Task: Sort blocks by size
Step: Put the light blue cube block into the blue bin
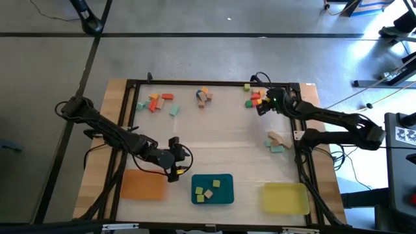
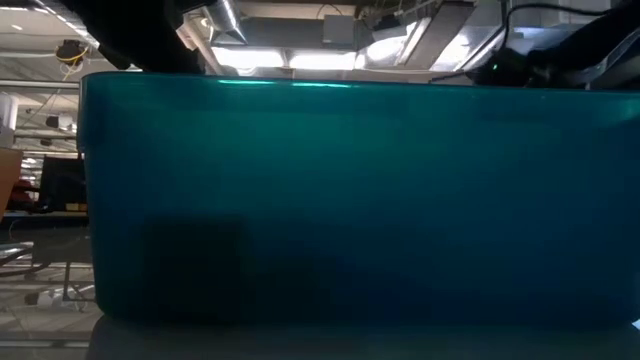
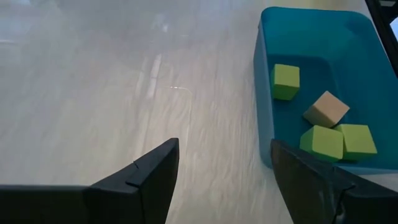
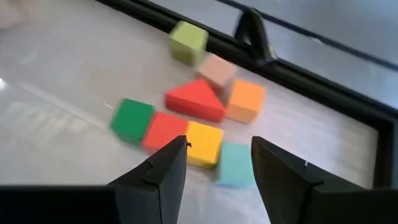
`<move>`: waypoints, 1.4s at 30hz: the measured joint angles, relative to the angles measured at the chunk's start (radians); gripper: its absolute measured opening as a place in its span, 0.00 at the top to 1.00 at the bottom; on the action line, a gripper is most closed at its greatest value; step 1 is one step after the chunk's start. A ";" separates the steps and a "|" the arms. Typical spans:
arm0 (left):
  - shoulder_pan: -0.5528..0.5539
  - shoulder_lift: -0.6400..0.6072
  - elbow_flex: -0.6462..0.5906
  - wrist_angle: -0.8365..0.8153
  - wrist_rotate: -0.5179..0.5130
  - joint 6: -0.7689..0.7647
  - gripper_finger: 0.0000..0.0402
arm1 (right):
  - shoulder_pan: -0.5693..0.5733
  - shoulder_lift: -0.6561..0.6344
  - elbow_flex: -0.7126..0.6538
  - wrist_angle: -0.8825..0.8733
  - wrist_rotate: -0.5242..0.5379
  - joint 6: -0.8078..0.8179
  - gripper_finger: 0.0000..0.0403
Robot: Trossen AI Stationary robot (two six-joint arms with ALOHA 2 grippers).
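My left gripper [image 1: 174, 160] [image 3: 224, 146] is open and empty over bare table, just left of the teal tray [image 3: 264, 93], which holds several green and tan blocks [image 3: 323, 111]. My right gripper [image 1: 263, 105] [image 4: 219, 143] is open and empty above a cluster of blocks at the far right corner: a red triangle [image 4: 194, 99], orange [image 4: 245, 101], yellow [image 4: 203, 142], mint [image 4: 234, 164], red [image 4: 163, 130], dark green [image 4: 131, 119], tan [image 4: 216, 70] and light green [image 4: 188, 42]. All lie flat on the table. More blocks lie at the far left [image 1: 158, 102], far middle [image 1: 204, 96] and right [image 1: 278, 142].
An orange tray [image 1: 143, 184], the teal tray [image 1: 224, 197] and a yellow tray [image 1: 285, 197] stand along the near edge. The teal tray's wall [image 2: 350, 200] fills the low view. A black frame [image 1: 214, 83] borders the table, and its rail [image 4: 298, 81] runs just behind the far-right cluster.
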 joint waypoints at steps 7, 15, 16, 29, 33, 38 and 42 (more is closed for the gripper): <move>0.000 0.000 0.000 0.000 -0.023 0.000 0.41 | -0.079 0.049 0.000 -0.012 -0.006 0.028 0.56; 0.000 0.000 0.000 0.000 -0.048 0.002 0.41 | -0.098 0.053 0.000 -0.012 0.000 0.049 0.56; 0.000 0.000 0.000 0.000 -0.049 0.002 0.41 | -0.097 0.053 0.000 -0.012 0.000 0.050 0.56; 0.000 0.000 0.000 0.000 -0.049 0.003 0.41 | -0.096 0.180 0.000 0.089 0.059 0.071 0.56; 0.000 0.000 0.000 0.000 -0.049 0.003 0.41 | -0.096 0.225 0.000 0.098 0.089 0.071 0.56; 0.000 0.000 0.000 0.000 -0.049 0.006 0.41 | -0.095 0.242 0.000 0.101 0.073 0.071 0.56; 0.000 0.000 0.000 0.000 -0.049 0.007 0.41 | -0.095 0.222 0.002 0.057 0.035 0.072 0.56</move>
